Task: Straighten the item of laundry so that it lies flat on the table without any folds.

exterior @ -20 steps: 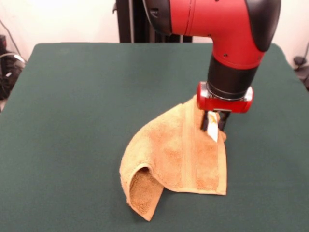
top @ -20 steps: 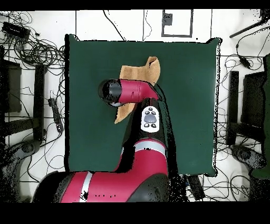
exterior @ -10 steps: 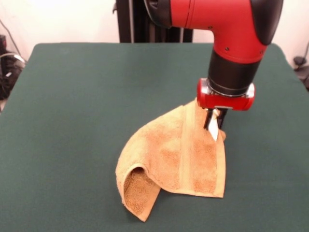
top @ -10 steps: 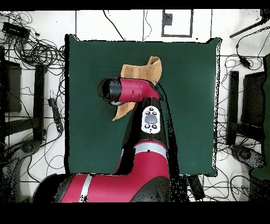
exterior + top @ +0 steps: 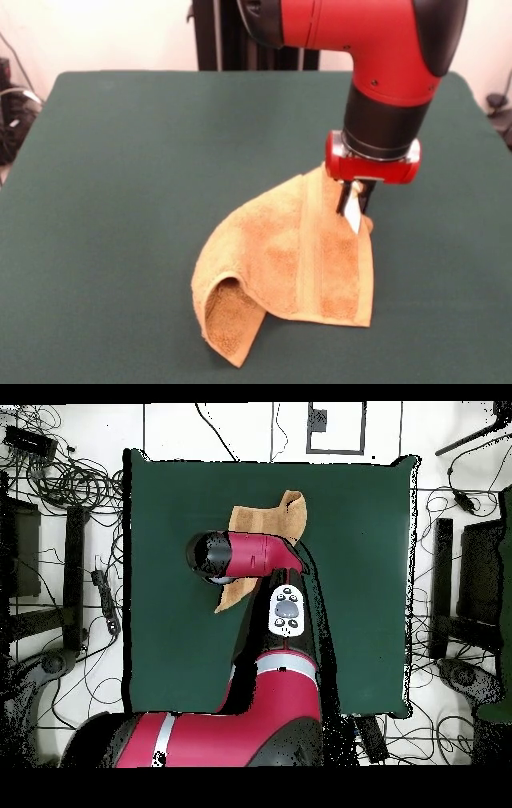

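While the table (image 5: 144,160) with its dark green felt-like top takes most of the front view, the red and black arm (image 5: 384,64) comes down over its right part, and the towel (image 5: 288,264) lies under it, towards the near edge. The step in hand seems to be the pulling of one edge outward: the gripper (image 5: 354,210) is pinching the right edge of the towel, just beside the small white label (image 5: 353,219). The towel is thick orange-tan terry cloth, soft and loopy, with a woven band running along it. It is not flat yet; its near left part is curled over into an open roll, so the underside shows there. I judge that the next move should draw the held edge away from this roll, low over the table, so that the fold opens and does not drag along.
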